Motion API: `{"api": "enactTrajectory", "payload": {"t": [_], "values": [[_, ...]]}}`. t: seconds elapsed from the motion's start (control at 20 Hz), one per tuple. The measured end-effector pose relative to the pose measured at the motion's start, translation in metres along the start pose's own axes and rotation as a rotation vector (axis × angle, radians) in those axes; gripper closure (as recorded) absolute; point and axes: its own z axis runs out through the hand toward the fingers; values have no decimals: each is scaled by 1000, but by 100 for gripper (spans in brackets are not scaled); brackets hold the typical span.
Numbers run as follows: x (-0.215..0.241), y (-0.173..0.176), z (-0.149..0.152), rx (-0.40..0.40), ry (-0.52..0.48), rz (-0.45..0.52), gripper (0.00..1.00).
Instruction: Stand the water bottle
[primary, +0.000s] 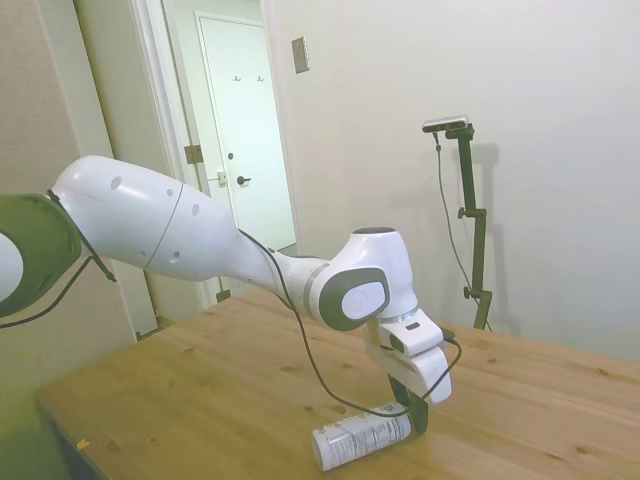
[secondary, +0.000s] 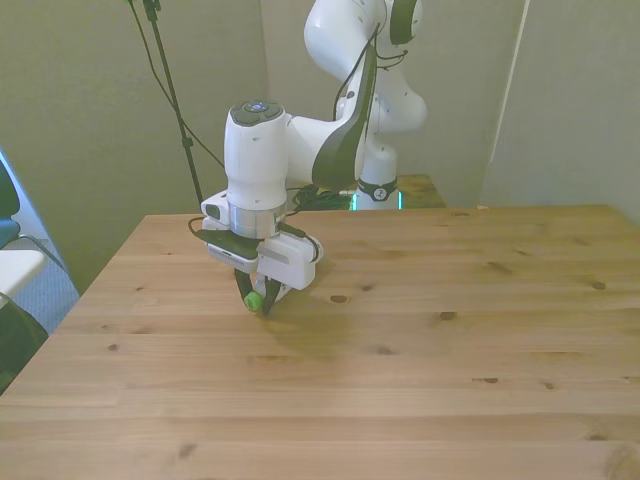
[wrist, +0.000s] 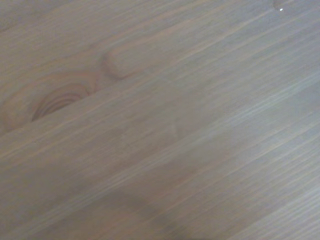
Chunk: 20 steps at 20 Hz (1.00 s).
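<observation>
While flat on the table (primary: 180, 390), water bottle (primary: 362, 437) cap end pinched between fingers (primary: 418, 412).

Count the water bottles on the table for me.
1. The water bottle lies on its side on the wooden table, its green cap end at the tool. None other shows.

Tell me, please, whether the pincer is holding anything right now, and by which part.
The pincer sits down at the green cap end of the water bottle, which lies on its side on the table. Whether it actually grips the cap cannot be told.
</observation>
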Motion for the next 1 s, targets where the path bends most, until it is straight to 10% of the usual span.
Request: {"api": "enactTrajectory", "payload": {"t": [0.35, 0.75, 1.0], "values": [[-24, -16, -31, 59, -28, 20, 100], [-111, 25, -174, 363, 132, 145, 100], [-126, 14, -168, 383, 206, 186, 100]]}}
